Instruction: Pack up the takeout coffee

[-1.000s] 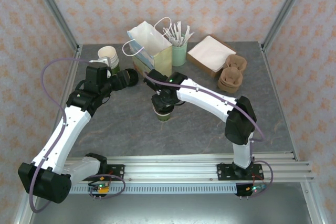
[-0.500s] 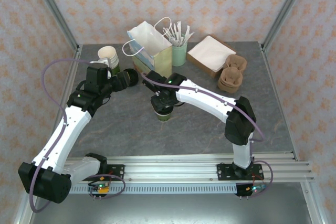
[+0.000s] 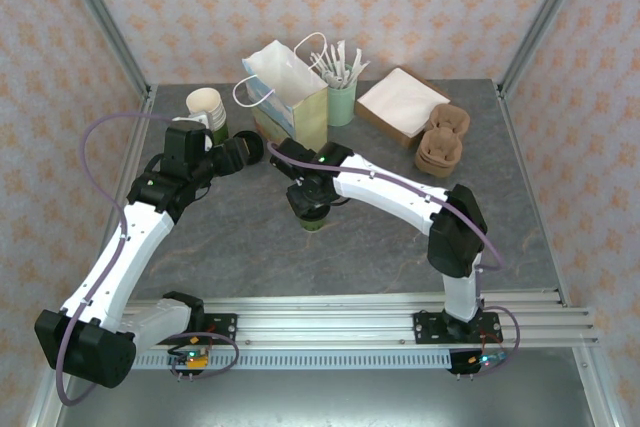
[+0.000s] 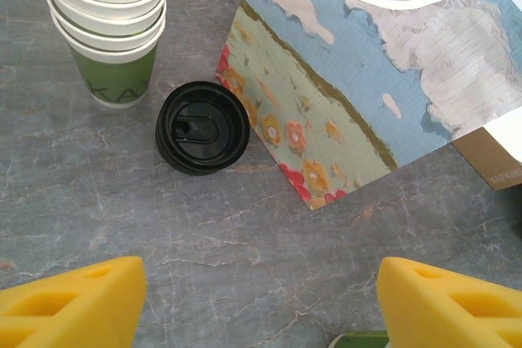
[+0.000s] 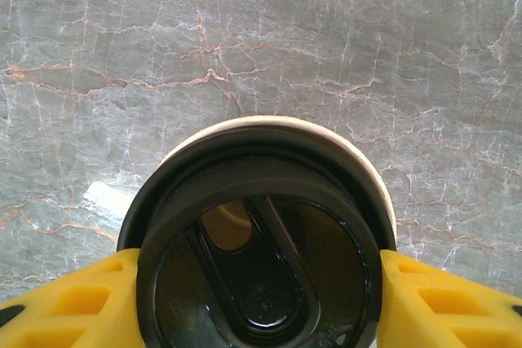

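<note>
While the grey table (image 3: 250, 247) carried the tall paper bag (image 3: 290, 97) toward its back, the left gripper (image 4: 261, 303) hung open near the stack of cups (image 4: 110, 30) and loose lid (image 4: 202, 126); the right gripper (image 5: 259, 299) clasped the coffee cup (image 3: 313, 220) by its top, just before the bag.

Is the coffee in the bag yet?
Out. The takeout coffee stands on the table before the paper bag, under the right end effector.

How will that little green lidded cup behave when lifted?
The small green paper cup with a round black plastic lid probably dents if squeezed hard, being paper. Its lid looks off-centre, cream rim showing, so it may pop loose. The right pincer grips the glossy lid, which could slip.
</note>
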`<control>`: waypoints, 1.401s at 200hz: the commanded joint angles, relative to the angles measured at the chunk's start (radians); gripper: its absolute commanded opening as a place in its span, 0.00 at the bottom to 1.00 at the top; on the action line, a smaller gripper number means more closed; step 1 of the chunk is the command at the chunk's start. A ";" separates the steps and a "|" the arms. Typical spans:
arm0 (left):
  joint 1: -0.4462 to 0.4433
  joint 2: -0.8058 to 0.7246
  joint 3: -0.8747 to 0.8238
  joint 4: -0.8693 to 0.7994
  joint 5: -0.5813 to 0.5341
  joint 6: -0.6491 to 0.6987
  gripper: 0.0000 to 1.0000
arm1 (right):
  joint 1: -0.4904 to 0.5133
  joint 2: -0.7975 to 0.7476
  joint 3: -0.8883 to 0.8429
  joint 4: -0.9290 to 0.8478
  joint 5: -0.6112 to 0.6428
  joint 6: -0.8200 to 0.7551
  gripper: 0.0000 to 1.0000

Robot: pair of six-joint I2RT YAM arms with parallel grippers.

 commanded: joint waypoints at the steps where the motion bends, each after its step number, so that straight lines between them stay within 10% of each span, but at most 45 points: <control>1: 0.008 -0.021 -0.003 -0.028 0.005 0.010 0.75 | 0.006 0.025 -0.017 -0.006 0.048 0.010 0.59; 280: 0.008 -0.009 0.004 -0.029 0.022 0.015 0.76 | -0.027 0.041 -0.085 0.011 -0.039 -0.044 0.57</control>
